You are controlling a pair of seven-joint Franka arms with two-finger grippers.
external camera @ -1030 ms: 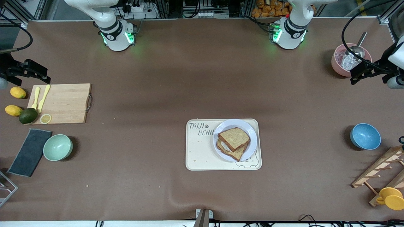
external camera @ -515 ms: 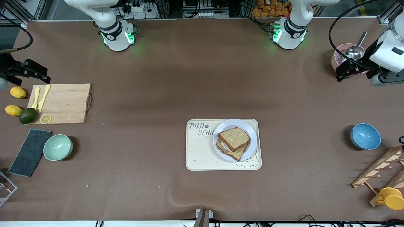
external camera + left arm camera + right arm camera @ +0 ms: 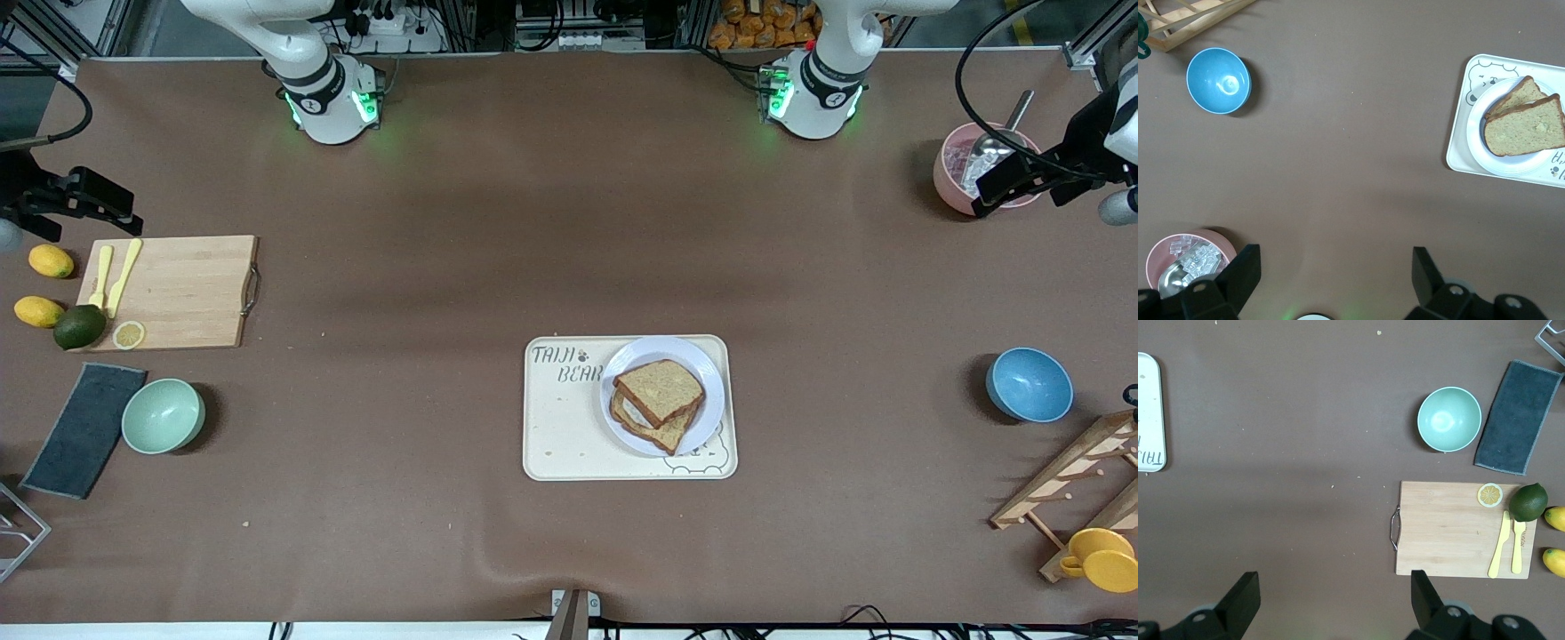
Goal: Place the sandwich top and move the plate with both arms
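The sandwich top (image 3: 659, 389), a brown bread slice, lies askew on a lower slice with egg white showing, on the white plate (image 3: 714, 378). The plate sits on the cream bear-printed tray (image 3: 564, 431), nearer the tray's end toward the left arm. In the left wrist view the sandwich top (image 3: 1525, 130) and plate (image 3: 1480, 148) show at the edge. My left gripper (image 3: 996, 188) hangs open and empty over the pink bowl; its jaws (image 3: 1335, 263) stand wide. My right gripper (image 3: 120, 212) hangs open and empty (image 3: 1335, 583) over the table by the cutting board.
A pink bowl (image 3: 953, 178) with ice and a metal scoop, a blue bowl (image 3: 1029, 384), a wooden rack (image 3: 1071, 484) and a yellow cup (image 3: 1101, 558) stand at the left arm's end. A cutting board (image 3: 182, 292), green bowl (image 3: 163, 415), dark cloth (image 3: 84, 429) and fruit lie at the right arm's end.
The left arm swung toward the table's middle over the pink bowl, then back toward its own end. The right arm, plate and bread have not moved.
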